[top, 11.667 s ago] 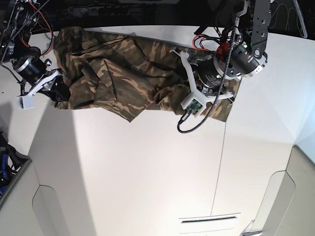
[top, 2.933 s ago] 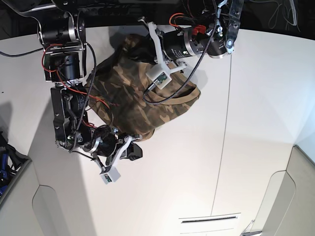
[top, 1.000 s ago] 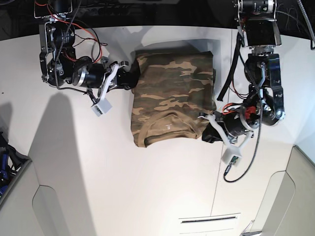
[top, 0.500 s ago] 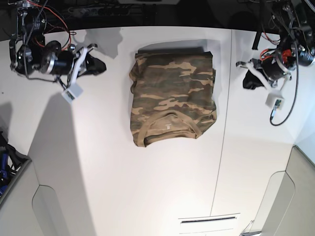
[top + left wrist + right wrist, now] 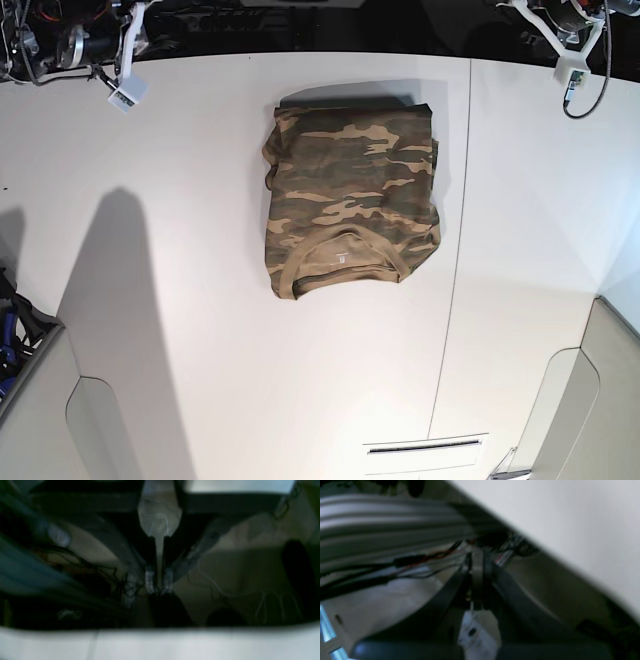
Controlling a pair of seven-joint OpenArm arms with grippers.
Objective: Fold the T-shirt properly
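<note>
The camouflage T-shirt (image 5: 350, 200) lies folded into a compact rectangle at upper centre of the white surface (image 5: 250, 380), tan collar (image 5: 343, 262) toward the frame's bottom. Both arms have withdrawn to the top corners since a moment ago: right hand (image 5: 476, 580) clenched on nothing, left hand (image 5: 159, 580) nearly closed, empty. Folding looks finished.

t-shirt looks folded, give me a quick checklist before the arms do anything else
1. T-shirt folded into a compact rectangle: ok.
2. Collar on top at the near edge: ok.
3. Both arms clear of the shirt, pulled back to the far corners: ok.
4. Left gripper empty, jaws nearly together: ok.
5. Right gripper shut, holding nothing: ok.
6. Edges fully squared: cannot tell; the left side looks slightly bunched.
</note>
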